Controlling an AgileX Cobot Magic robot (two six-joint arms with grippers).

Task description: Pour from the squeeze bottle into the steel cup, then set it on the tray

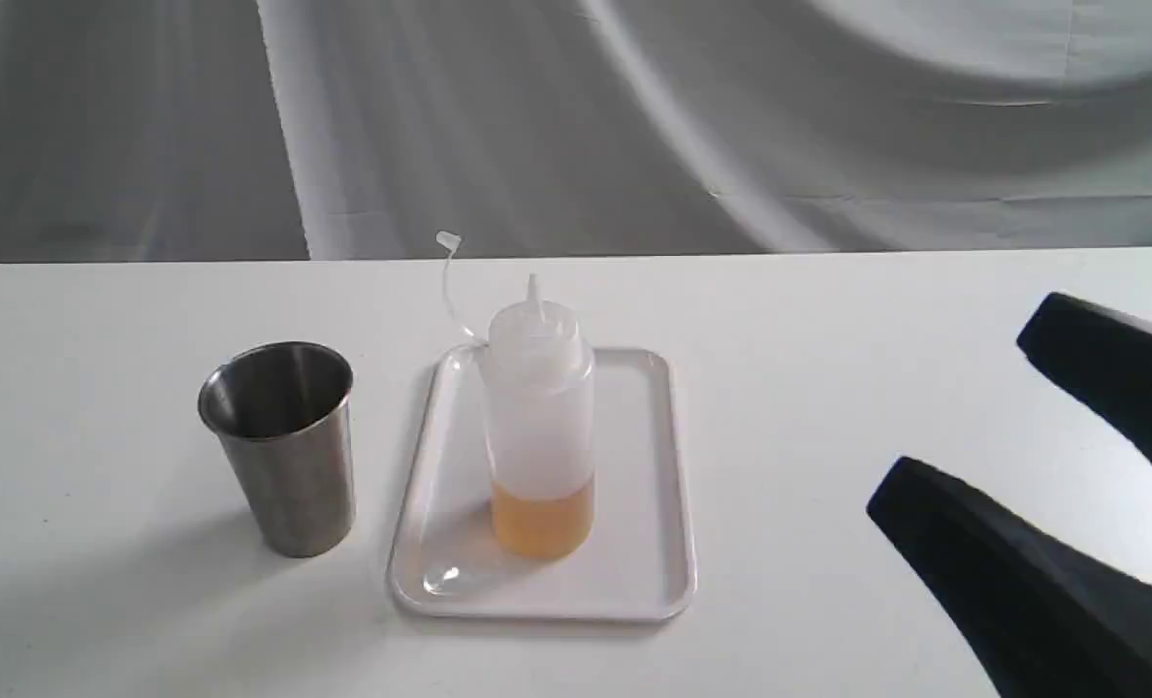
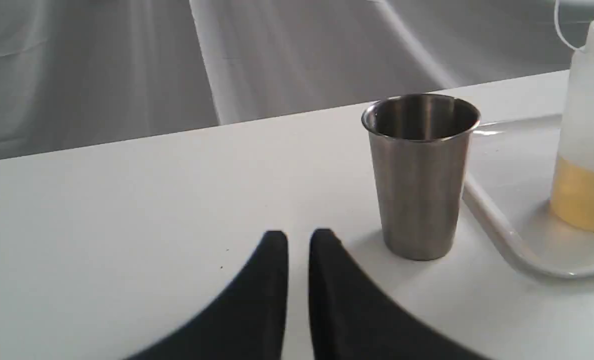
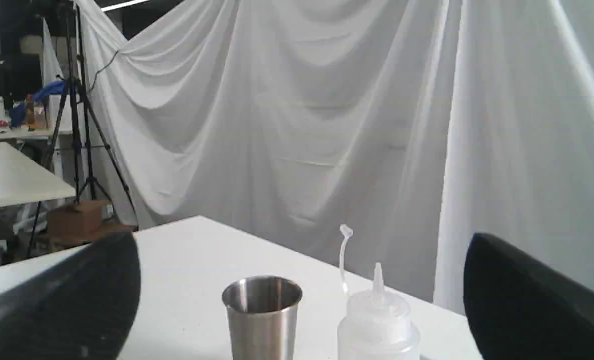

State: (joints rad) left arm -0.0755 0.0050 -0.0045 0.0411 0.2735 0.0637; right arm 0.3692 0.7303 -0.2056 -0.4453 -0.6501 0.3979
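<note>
The squeeze bottle (image 1: 540, 427) stands upright on the white tray (image 1: 639, 543), orange-yellow liquid filling its lower part and its cap strap curling up behind. Left of the tray, on the table, the steel cup (image 1: 280, 456) stands upright. My right gripper (image 1: 954, 417) hangs open to the right of the tray, well apart from the bottle, with nothing between its fingers. The left wrist view shows my left gripper (image 2: 299, 235) shut and empty, well above the table a short way from the cup (image 2: 419, 175). It is out of the exterior view.
A white table (image 1: 101, 320) carries everything, backed by a grey-white draped cloth (image 1: 576, 116). In the right wrist view a tripod (image 3: 79, 125) and another table (image 3: 12, 175) stand beyond the cloth's edge.
</note>
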